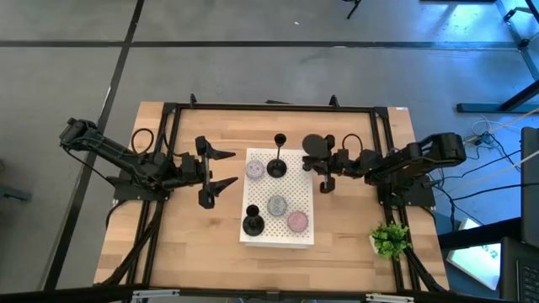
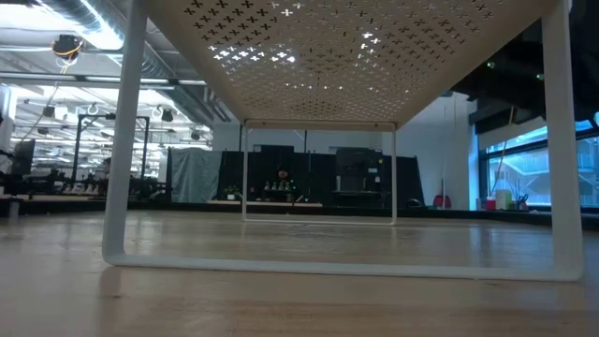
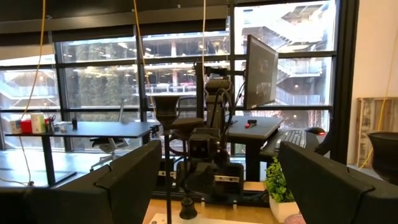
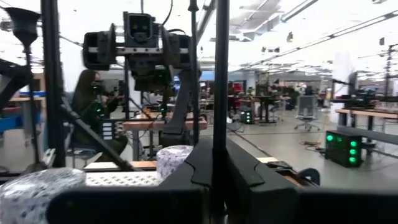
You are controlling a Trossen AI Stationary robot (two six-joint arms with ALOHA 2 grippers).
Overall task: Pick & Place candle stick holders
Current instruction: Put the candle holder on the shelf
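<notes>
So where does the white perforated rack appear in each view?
High view: white perforated rack at the table's centre.
Low view: fills the picture, seen from underneath.
Left wrist view: only a pale sliver at the bottom edge.
Right wrist view: low, left of centre.
Shared landmark in the high and right wrist views: the pale candles standing on it.

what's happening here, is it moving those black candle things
Yes. The right gripper is shut on one black candle stick holder, held just off the right edge of the white perforated stand. Two more holders stand on the stand: one near its far edge and one at its near left corner, among three candles. The left gripper waits open to the left of the stand, holding nothing.
</notes>
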